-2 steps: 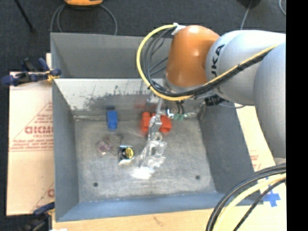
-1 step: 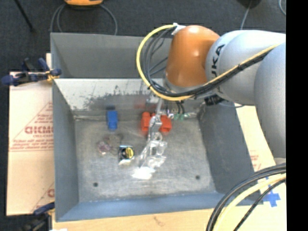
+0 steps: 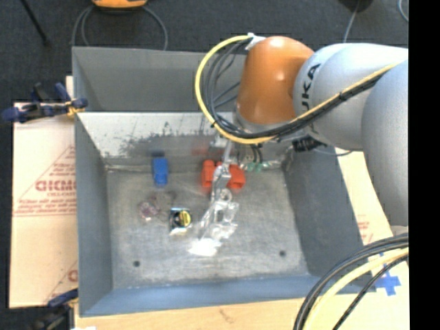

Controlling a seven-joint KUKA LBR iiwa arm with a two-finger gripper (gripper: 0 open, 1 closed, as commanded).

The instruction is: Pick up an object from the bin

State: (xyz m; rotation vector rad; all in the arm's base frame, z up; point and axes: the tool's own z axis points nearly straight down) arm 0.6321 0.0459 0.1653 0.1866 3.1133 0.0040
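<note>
We see the gripper (image 3: pixel 221 179) low in the grey bin (image 3: pixel 261 243), over an orange-red block (image 3: pixel 208 174) that lies near the middle of the back wall and shows on both sides of it. Whether the gripper is wide or narrow we cannot tell. Just in front of it lies a clear plastic piece (image 3: pixel 221 217), with a white scrap (image 3: pixel 203 248) at its near end. To the left we find a blue block (image 3: pixel 159 170), a small black and yellow thing (image 3: pixel 179 218) and a pale purple thing (image 3: pixel 148 209).
</note>
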